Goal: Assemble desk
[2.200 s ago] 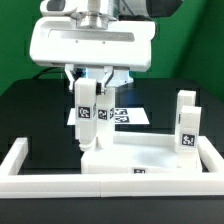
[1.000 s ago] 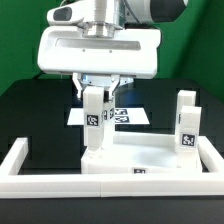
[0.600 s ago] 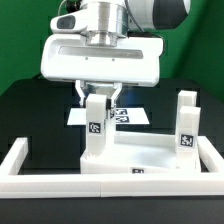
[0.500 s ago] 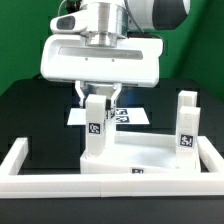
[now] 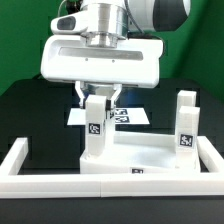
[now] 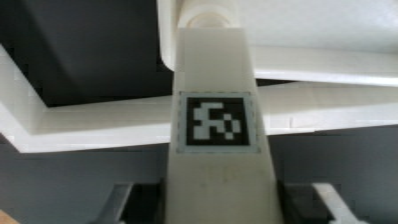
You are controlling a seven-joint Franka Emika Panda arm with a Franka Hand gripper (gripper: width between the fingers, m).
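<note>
The white desk top [image 5: 160, 158] lies at the front between the border bars. One white leg [image 5: 95, 128] stands upright on its corner at the exterior view's left, tag facing the camera. A second leg [image 5: 186, 124] stands upright at the top's right side. My gripper [image 5: 98, 96] hangs tilted over the first leg, with a finger on each side of its upper end. In the wrist view the leg [image 6: 217, 110] fills the middle and both fingers [image 6: 135, 200] press on it, so the gripper [image 6: 217, 205] is closed on it.
Long white bars [image 5: 20, 160] border the work area at the front and sides. The marker board [image 5: 130, 116] lies flat on the black table behind the first leg. A green backdrop stands behind.
Since 2.2 s ago the first leg and my gripper moved toward the exterior view's right and the leg came down upright on the top. Nothing has moved in the last half second.
</note>
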